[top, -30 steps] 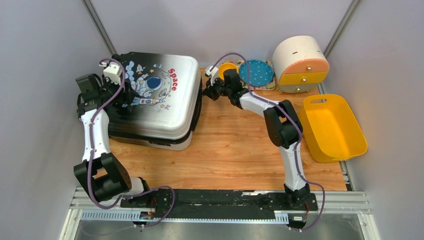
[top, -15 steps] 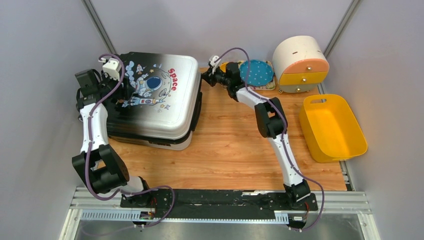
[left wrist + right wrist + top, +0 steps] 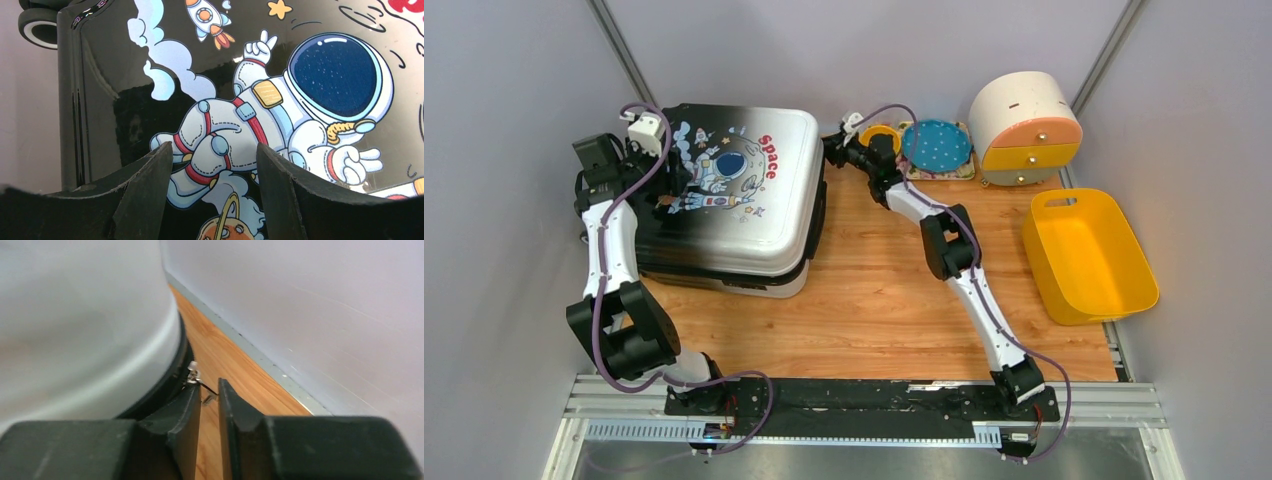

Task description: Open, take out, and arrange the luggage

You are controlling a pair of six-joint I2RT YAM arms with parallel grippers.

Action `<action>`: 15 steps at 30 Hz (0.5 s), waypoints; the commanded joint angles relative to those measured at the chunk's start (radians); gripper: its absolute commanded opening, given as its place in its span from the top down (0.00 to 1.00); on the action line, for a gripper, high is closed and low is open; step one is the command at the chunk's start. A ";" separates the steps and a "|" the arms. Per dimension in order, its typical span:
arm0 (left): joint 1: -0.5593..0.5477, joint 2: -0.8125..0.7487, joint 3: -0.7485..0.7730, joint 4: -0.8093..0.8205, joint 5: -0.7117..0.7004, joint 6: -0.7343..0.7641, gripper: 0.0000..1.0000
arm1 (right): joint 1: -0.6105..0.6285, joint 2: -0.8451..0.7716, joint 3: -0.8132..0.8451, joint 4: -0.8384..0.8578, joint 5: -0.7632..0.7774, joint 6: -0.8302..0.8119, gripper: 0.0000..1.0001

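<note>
The luggage (image 3: 734,190) lies flat and closed on the far left of the table (image 3: 874,290), astronaut print up, its two shells meeting along the black seam. As I read it, the opening step is not yet done.

My left pincer (image 3: 214,152) hangs just over the lid above the astronaut's legs, fingers well apart and holding nothing. I judge it is there to press the shell down and keep the case from sliding when the zip is pulled.

My right pincer (image 3: 209,386) is at the case's far right corner, low beside the seam. Its fingers are nearly together, with only a slim gap between them. The zipper pull (image 3: 193,374) sits right at the tips, its small tab in that gap. I cannot tell whether the tab is pinched or merely lying between the pads.

The arm is stretched long to reach that corner, so I expect little leverage there.

The yellow bin (image 3: 1089,255) and the round drawer box (image 3: 1024,125) sit well apart on the right, likely where the contents will go.
</note>
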 commanded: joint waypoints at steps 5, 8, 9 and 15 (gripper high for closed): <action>0.004 0.044 -0.028 -0.193 -0.032 0.019 0.29 | -0.077 -0.343 -0.301 -0.099 0.133 -0.014 0.52; 0.003 0.032 -0.032 -0.177 -0.006 0.013 0.29 | -0.112 -0.461 -0.393 -0.288 0.110 -0.016 0.48; 0.003 0.026 -0.034 -0.173 0.003 0.014 0.29 | -0.120 -0.491 -0.422 -0.361 0.091 -0.001 0.47; 0.003 -0.011 -0.049 -0.145 0.049 0.019 0.25 | -0.150 -0.618 -0.511 -0.580 -0.167 0.236 0.46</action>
